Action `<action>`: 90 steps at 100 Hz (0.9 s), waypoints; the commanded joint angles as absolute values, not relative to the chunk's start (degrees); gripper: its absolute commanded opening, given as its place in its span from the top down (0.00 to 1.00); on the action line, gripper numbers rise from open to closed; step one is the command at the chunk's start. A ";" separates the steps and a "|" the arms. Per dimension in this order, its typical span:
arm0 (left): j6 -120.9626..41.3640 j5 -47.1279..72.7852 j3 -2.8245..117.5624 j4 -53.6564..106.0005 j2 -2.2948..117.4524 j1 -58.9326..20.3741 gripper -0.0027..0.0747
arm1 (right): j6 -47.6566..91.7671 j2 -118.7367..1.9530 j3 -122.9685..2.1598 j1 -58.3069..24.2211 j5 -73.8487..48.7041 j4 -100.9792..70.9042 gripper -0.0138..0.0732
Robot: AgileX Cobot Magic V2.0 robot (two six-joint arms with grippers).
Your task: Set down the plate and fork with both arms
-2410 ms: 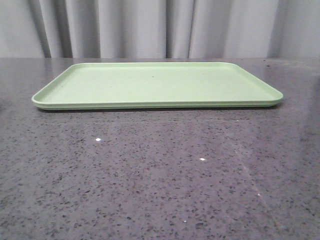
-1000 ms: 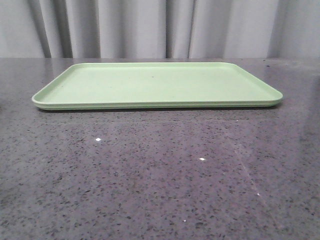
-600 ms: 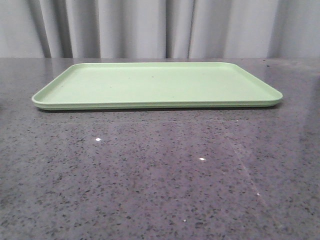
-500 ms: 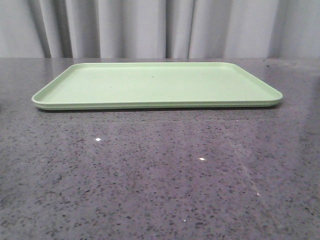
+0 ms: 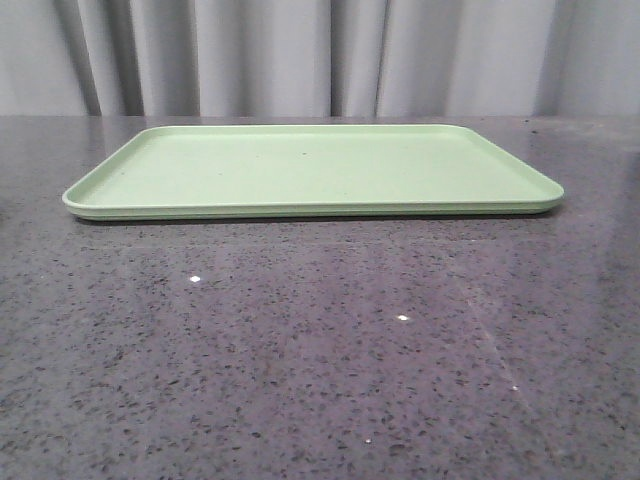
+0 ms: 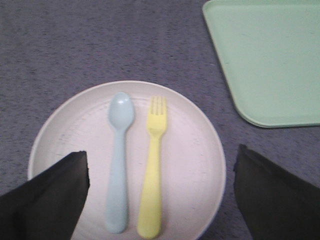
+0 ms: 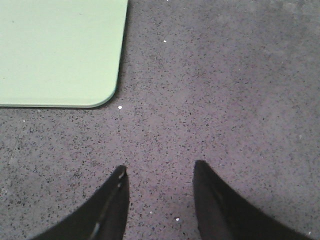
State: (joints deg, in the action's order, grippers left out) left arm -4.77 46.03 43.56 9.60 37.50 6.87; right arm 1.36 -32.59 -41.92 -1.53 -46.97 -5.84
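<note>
Over the tray (image 5: pixel 310 170), no real change since earlier frames. Left hand (image 6: pixel 160 200) spread wide above plate (image 6: pixel 190 165) holding fork (image 6: pixel 152 185); right hand (image 7: pixel 160 187) apart over bare desk (image 7: pixel 225 75). Nothing grasped yet.

Staged lab bench — speckled countertop (image 5: pixel 320 360), grey curtain (image 5: pixel 300 55)

Bare tray (image 5: pixel 310 170); spoon (image 6: pixel 119 160) just beside fork (image 6: pixel 152 170) on plate (image 6: pixel 195 150).

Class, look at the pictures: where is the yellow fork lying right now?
In the left wrist view, the fork lies on the plate beside the blue spoon, between the left hand's open fingers; the front view does not show it.
</note>
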 commanded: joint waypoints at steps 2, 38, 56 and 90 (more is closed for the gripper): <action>-4.86 42.43 47.65 8.29 41.34 11.07 0.22 | 1.55 -33.25 -43.97 -1.17 -42.83 -5.84 0.46; -13.82 45.23 54.74 8.55 57.15 20.26 0.22 | 1.55 -33.25 -43.97 -1.17 -42.83 -5.84 0.46; -15.32 48.22 57.44 8.13 63.19 21.58 0.22 | 1.55 -33.25 -43.97 -1.22 -42.84 -5.84 0.46; -15.32 47.58 58.20 6.38 72.01 22.16 0.22 | 1.55 -33.25 -43.97 -1.22 -42.84 -5.84 0.46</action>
State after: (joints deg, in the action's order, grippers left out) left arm -15.28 50.20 56.34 6.23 71.10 22.02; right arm 1.36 -32.59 -41.92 -1.53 -46.97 -5.93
